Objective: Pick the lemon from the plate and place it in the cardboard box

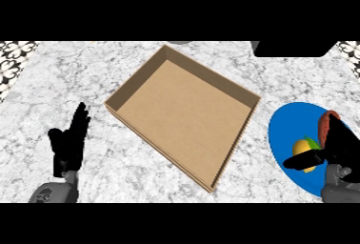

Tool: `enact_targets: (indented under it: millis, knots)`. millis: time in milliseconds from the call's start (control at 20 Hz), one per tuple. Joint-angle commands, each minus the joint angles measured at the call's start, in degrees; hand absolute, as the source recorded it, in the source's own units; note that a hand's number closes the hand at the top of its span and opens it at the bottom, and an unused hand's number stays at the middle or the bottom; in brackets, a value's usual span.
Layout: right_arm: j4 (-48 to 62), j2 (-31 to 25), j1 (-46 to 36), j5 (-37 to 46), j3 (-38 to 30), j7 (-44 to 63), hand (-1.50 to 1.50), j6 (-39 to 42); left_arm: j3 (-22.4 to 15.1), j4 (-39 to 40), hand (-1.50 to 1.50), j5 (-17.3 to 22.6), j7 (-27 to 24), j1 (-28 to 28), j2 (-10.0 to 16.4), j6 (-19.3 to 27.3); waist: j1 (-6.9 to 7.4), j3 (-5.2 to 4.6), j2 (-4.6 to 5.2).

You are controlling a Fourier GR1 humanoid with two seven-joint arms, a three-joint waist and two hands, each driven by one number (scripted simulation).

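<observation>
A yellow lemon [303,147] with a green tip lies on the blue plate [287,125] at the right. My right hand [341,145] is over the plate, its thumb [304,160] just below the lemon and its fingers behind it, cupped around but not closed on it. A reddish-brown object [326,126] sits on the plate behind the hand. The cardboard box [184,114] lies open in the middle of the counter, left of the plate. My left hand [69,141] rests open at the lower left, fingers up.
The marble counter [84,76] stretches around the box. A black object [292,47] sits at the far right edge. Patterned tiles [14,55] show at the far corners.
</observation>
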Motion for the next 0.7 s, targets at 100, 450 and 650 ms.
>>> enact_targets:
  millis: [100, 450, 650]
  knots:
    - [5.1, 2.3, -4.1, 1.9, -1.2, 6.6, -1.5, 3.3, 0.9, 3.5, 0.0, -0.8, -3.0, -1.0, -0.5, -0.5, 0.09, 0.0, 0.1]
    - [6.7, 3.5, -1.6, 2.9, -4.2, 1.6, -1.5, 2.4, 2.4, 3.7, 0.0, -0.5, 0.2, -3.9, -0.1, -1.1, -0.2, 0.02, 0.05]
    - [8.5, 2.4, -3.1, 2.5, -7.6, -0.6, -1.5, 3.2, 3.6, 3.5, 0.0, 0.4, -2.8, 0.0, 0.2, -3.2, -0.07, 0.01, 0.03]
